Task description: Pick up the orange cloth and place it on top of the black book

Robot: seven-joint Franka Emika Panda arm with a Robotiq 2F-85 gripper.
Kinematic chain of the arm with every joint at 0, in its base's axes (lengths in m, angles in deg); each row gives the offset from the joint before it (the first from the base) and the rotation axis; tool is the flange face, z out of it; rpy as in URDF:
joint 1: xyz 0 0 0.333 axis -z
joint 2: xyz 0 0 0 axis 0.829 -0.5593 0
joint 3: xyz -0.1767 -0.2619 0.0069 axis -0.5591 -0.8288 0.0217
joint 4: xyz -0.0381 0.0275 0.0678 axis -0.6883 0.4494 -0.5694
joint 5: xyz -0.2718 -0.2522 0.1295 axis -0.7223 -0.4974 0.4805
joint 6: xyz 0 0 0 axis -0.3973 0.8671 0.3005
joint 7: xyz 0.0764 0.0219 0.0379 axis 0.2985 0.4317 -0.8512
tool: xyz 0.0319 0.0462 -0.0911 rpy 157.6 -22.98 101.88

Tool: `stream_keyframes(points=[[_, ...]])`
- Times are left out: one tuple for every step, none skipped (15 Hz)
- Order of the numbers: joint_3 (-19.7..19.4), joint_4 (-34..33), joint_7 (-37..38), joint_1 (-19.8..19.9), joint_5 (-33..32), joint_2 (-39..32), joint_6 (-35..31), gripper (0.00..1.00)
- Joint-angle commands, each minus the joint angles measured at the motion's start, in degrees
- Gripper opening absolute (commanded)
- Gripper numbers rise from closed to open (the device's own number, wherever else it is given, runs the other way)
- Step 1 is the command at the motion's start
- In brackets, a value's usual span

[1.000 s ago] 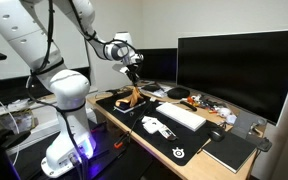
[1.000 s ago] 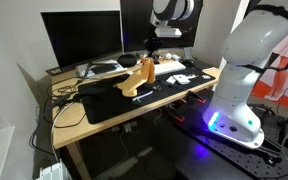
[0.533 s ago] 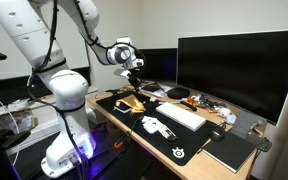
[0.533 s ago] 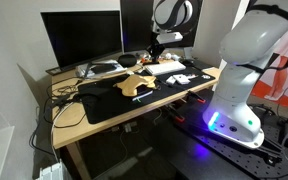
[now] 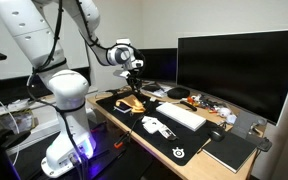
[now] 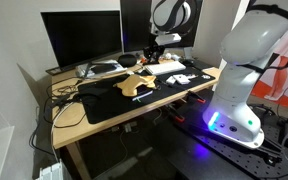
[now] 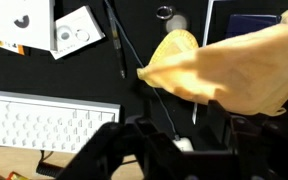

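The orange cloth (image 5: pixel 132 101) (image 6: pixel 137 84) lies crumpled on the black desk mat (image 5: pixel 174 145), spread out flat rather than hanging. In the wrist view the orange cloth (image 7: pixel 224 65) fills the upper right. It covers part of a dark rectangle (image 7: pixel 252 20) that looks like the black book. How much of the book it covers I cannot tell. My gripper (image 5: pixel 135 72) (image 6: pixel 152 50) (image 7: pixel 174 150) hovers a little above the cloth. Its dark fingers (image 7: pixel 114 145) stand apart with nothing between them.
A white keyboard (image 5: pixel 181 115) (image 7: pixel 34 120) and white cards (image 7: pixel 69 30) lie on the mat beside the cloth. A large monitor (image 5: pixel 229 70) stands behind the desk. A dark notebook (image 5: pixel 230 150) sits at the desk's near corner. Cables cross the mat.
A second ago the cloth hung from the shut gripper. It has since dropped onto the mat, and the jaws have opened while the gripper stays above it.
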Motion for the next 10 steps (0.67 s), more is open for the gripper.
stream_keyframes(points=[[-0.38,0.04,-1.22,-2.9,3.27,2.46,-0.26,0.93],[-0.37,-0.36,-1.27,-3.82,4.48,2.66,0.08,0.99],[-0.28,-0.72,-0.95,-4.61,5.68,3.0,0.95,1.0],[-0.25,-1.11,-1.04,-5.39,6.77,3.17,1.34,1.0],[-0.35,-1.51,-1.23,-6.36,8.17,3.44,1.89,1.0],[-0.29,-1.83,-1.23,-6.98,9.05,3.71,2.21,1.0],[-0.5,-2.18,-1.8,-7.89,10.27,4.05,2.67,1.0],[-0.69,-2.53,-2.19,-8.67,11.43,4.62,3.53,1.0],[-0.82,-2.82,-2.71,-9.4,12.42,5.23,4.28,1.0],[-1.12,-3.22,-3.54,-10.09,13.48,5.83,5.53,1.0]])
